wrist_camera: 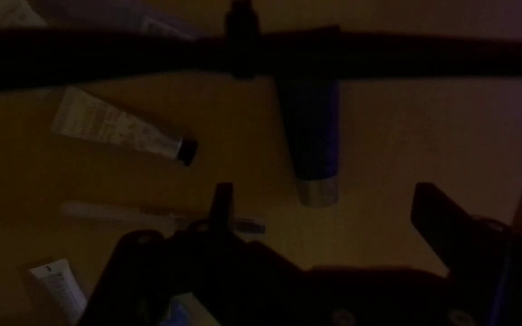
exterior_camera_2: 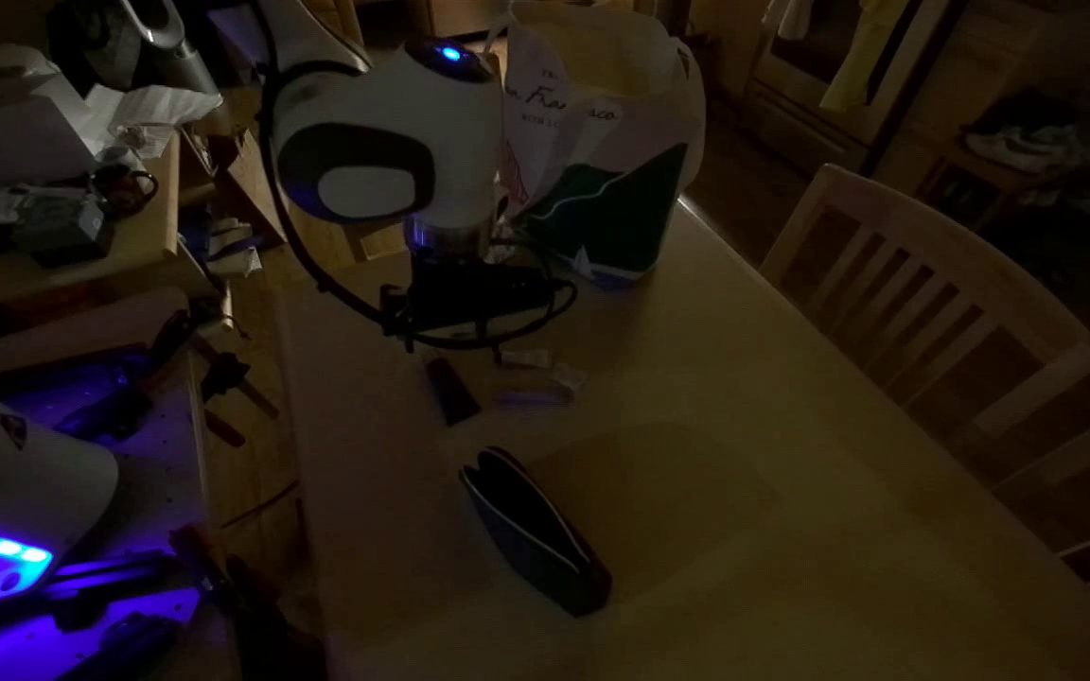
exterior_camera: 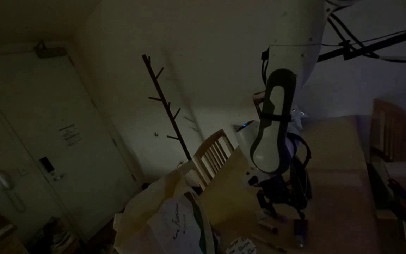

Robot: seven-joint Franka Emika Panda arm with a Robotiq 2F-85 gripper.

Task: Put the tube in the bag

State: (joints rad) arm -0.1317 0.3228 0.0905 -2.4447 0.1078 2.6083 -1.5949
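Observation:
A dark tube (wrist_camera: 313,131) with a silver cap lies on the table; it also shows in both exterior views (exterior_camera: 300,229) (exterior_camera_2: 452,390). A smaller pale printed tube (wrist_camera: 120,129) with a black cap lies beside it in the wrist view. My gripper (wrist_camera: 324,194) is open and empty above the table, its fingers spread to either side of the dark tube's cap end. It also shows in an exterior view (exterior_camera: 288,216). A dark zip pouch (exterior_camera_2: 554,558), its top unzipped, stands on the table. A large paper bag (exterior_camera_2: 602,132) stands at the table's end.
A pen-like stick (wrist_camera: 116,213) and a small white tube (wrist_camera: 64,290) lie near the gripper. A round patterned item (exterior_camera: 241,246) lies by the paper bag. Chairs (exterior_camera_2: 923,274) stand along a table side. A cable crosses the upper wrist view.

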